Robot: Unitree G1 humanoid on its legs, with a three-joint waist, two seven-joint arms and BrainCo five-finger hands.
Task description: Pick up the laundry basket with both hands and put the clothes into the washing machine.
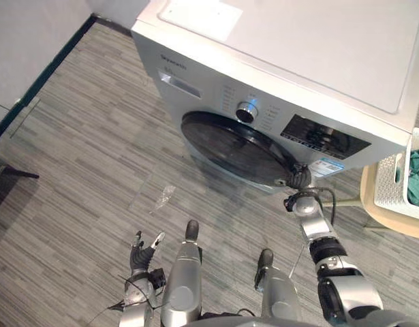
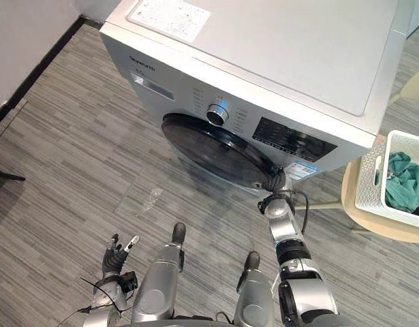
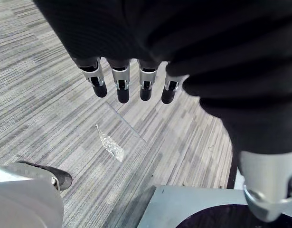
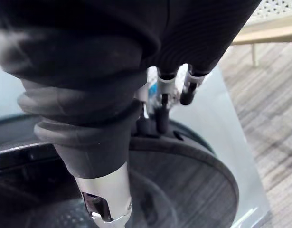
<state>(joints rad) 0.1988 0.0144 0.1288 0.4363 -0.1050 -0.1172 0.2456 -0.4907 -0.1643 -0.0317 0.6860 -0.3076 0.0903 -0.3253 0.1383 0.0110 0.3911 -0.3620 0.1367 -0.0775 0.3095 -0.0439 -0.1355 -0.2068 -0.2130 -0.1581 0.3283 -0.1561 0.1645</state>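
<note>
The silver washing machine (image 1: pixel 318 54) stands ahead, its dark round door (image 1: pixel 229 146) facing me. My right hand (image 1: pixel 299 178) is at the door's right edge. In the right wrist view its fingers (image 4: pixel 161 111) are nearly straight, tips against the door's rim (image 4: pixel 198 156). My left hand (image 1: pixel 142 255) hangs low over the floor at the lower left, fingers (image 3: pixel 121 85) straight and holding nothing. To the right of the machine, the white laundry basket (image 2: pixel 373 180) with teal clothes (image 2: pixel 403 180) sits on a beige stool (image 2: pixel 373 221), apart from both hands.
A small clear plastic scrap (image 1: pixel 163 196) lies on the grey striped floor in front of the machine. A wall with a dark baseboard (image 1: pixel 39 75) runs along the left. The control knob (image 1: pixel 246 110) sits above the door.
</note>
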